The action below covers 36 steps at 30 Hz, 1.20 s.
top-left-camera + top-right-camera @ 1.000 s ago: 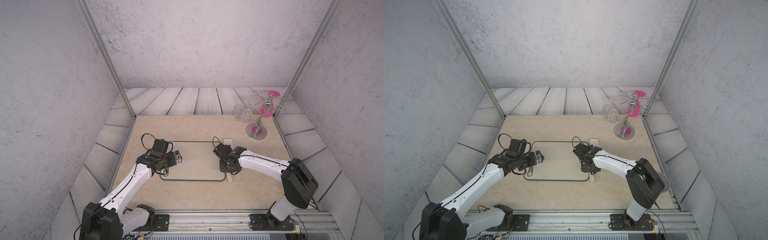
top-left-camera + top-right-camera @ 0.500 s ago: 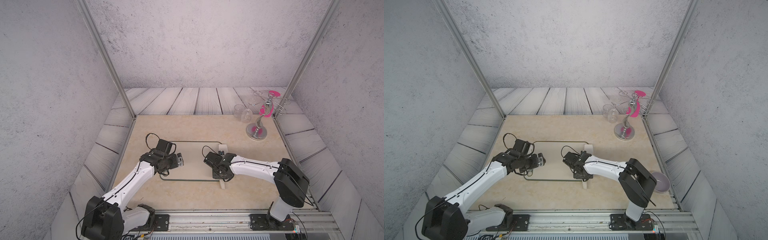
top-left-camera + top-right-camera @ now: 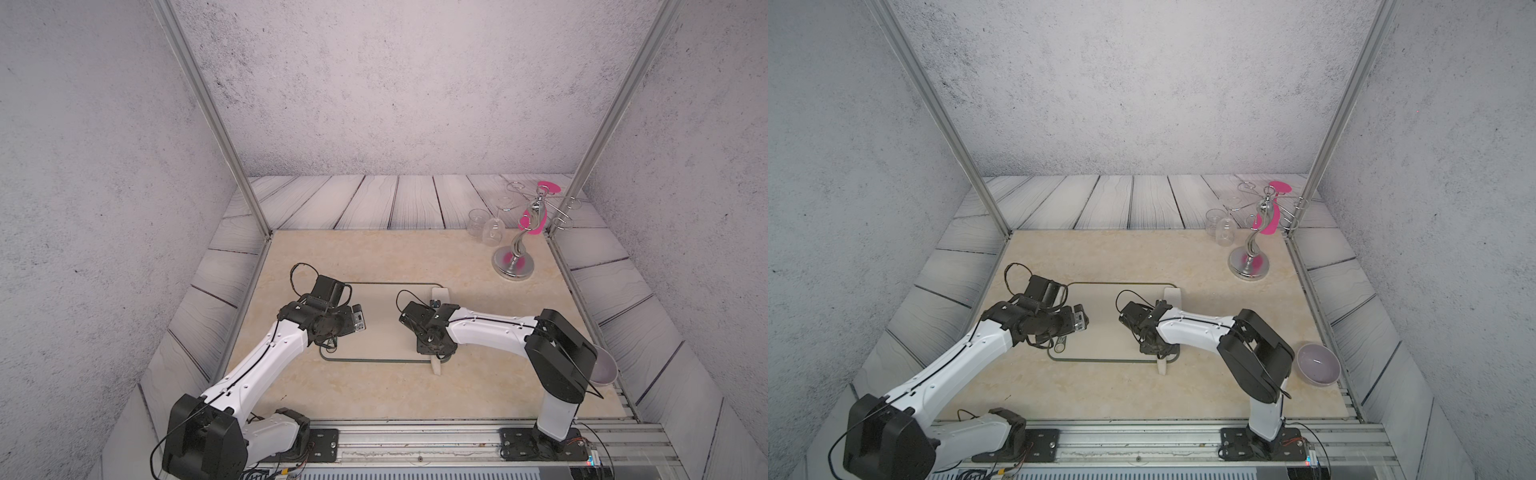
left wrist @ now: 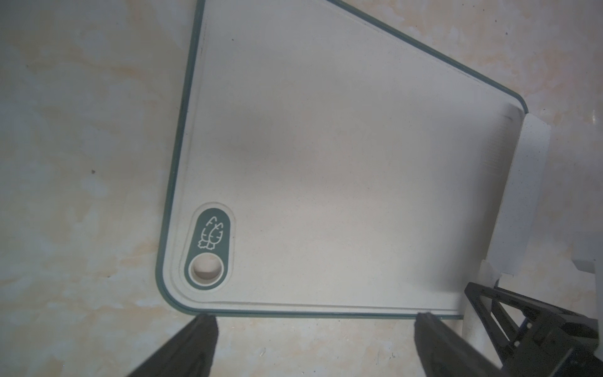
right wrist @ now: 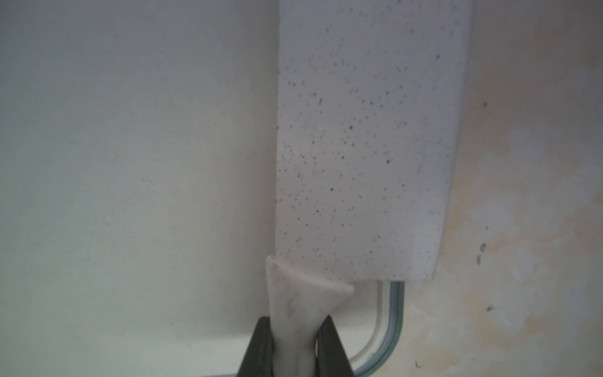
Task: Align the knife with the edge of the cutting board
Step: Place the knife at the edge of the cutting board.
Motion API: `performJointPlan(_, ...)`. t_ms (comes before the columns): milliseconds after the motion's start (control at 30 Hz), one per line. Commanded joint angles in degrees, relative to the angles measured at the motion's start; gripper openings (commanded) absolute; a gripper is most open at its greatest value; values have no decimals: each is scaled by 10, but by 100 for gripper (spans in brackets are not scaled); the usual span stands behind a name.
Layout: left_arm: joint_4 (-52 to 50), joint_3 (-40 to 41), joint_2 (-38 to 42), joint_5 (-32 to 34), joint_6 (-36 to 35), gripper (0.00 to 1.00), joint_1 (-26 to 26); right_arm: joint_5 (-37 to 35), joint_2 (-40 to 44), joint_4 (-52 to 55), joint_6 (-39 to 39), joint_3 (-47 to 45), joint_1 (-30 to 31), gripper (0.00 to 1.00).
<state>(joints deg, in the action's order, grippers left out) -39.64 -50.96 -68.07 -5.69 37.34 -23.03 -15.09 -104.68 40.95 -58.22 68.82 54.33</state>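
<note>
1. In both top views the right arm's wrist hides the middle of the knife (image 3: 441, 293). Only the blade's far tip and the handle's end show there.
2. The knife lies flat along the right short edge of the cutting board (image 3: 382, 320), its blade covering the green rim. The right pincer (image 5: 293, 336) is clenched on the handle at the board's near corner.
3. The left pincer (image 4: 313, 346) hangs released above the board's left part, grasping nothing.
4. A lilac bowl (image 3: 604, 368) sits on the desk (image 3: 374, 257), half hidden behind the right elbow (only a glint shows inside).
</note>
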Motion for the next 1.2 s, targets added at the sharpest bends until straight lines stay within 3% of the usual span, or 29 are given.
performJointPlan(0, -23, -17, 6, 12, -3, 100, -4, -14, -14, 6, 6, 22, 2, 9)
performJointPlan(1167, -32, -21, 12, 14, -6, 100, -4, -11, -58, 24, 19, 57, -8, 10)
